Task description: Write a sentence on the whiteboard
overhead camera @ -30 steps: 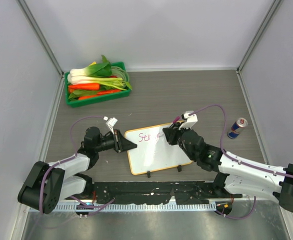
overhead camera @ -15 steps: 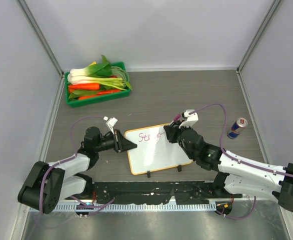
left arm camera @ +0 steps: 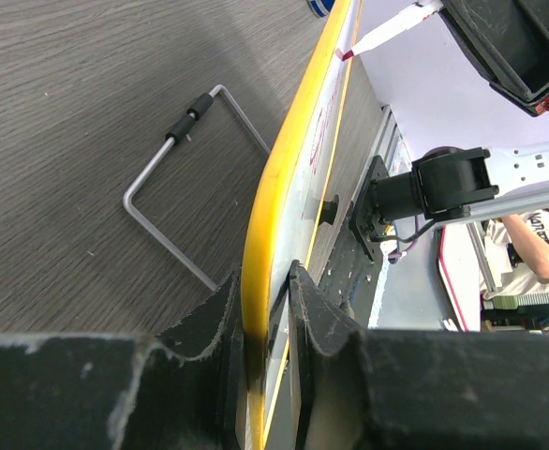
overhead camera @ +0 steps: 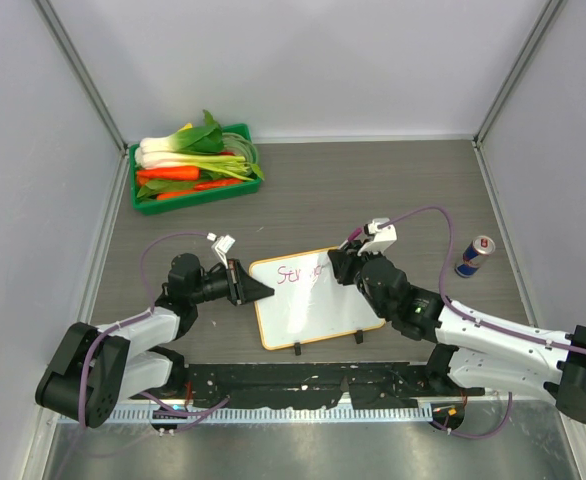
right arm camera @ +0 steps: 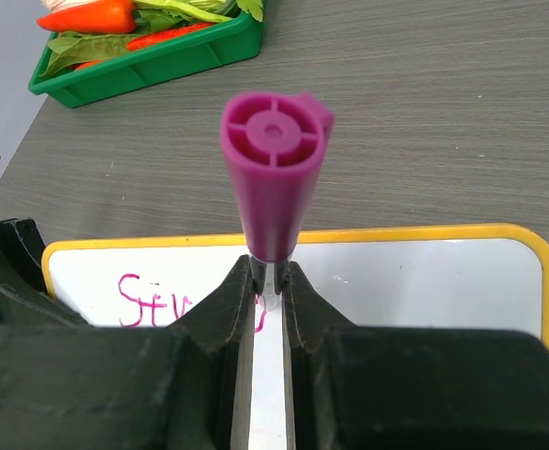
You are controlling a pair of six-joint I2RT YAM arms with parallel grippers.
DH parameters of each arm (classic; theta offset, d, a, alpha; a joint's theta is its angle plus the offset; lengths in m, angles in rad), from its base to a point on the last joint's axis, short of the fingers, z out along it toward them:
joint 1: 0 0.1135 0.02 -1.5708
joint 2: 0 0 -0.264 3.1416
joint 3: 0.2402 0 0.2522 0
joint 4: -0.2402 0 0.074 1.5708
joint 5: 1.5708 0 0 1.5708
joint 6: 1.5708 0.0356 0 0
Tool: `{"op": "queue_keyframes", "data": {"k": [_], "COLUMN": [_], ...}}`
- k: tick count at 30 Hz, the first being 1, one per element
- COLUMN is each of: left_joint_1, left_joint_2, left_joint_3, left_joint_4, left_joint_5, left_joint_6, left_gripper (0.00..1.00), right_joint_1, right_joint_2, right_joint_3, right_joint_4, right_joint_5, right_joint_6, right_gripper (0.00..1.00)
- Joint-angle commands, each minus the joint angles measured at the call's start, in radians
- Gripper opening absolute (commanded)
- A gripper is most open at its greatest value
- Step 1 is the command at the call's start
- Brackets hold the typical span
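The whiteboard (overhead camera: 308, 300) with its orange-yellow frame stands tilted near the table's front, two black feet on its near edge. My left gripper (overhead camera: 250, 286) is shut on its left edge; the left wrist view shows the yellow frame (left arm camera: 284, 178) pinched between the fingers. My right gripper (overhead camera: 341, 268) is shut on a magenta marker (right arm camera: 273, 169), held upright with its tip down on the board (right arm camera: 424, 281). The sentence (overhead camera: 301, 272) is a few pink letters, "Stro", at the board's upper left, also in the right wrist view (right arm camera: 157, 298). The newest stroke is partly hidden by my fingers.
A green tray (overhead camera: 195, 190) of carrots and leafy greens stands at the back left. A drinks can (overhead camera: 474, 256) stands to the right of the board. A bent wire stand (left arm camera: 176, 197) behind the board props it up at a tilt.
My right gripper and marker have shifted very slightly up the board. The left gripper and the board have not moved.
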Motion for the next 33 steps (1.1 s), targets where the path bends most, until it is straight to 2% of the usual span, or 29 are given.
{"op": "queue_keyframes", "data": {"k": [1,33], "left_joint_1": [0.000,0.000], "left_joint_2": [0.011,0.012], "left_joint_3": [0.007,0.007], "left_joint_4": [-0.040,-0.041], "left_joint_5": [-0.054,-0.054], "left_joint_6": [0.065,0.065], "left_gripper": [0.00,0.00], "right_joint_1": [-0.006,-0.006], "right_joint_2": [-0.003,-0.021], "right_joint_3": [-0.009,-0.047], "right_joint_4": [-0.017,-0.134], "right_joint_5": [0.013,-0.070], "right_joint_6": [0.019,0.035], "right_gripper": [0.01,0.01]}}
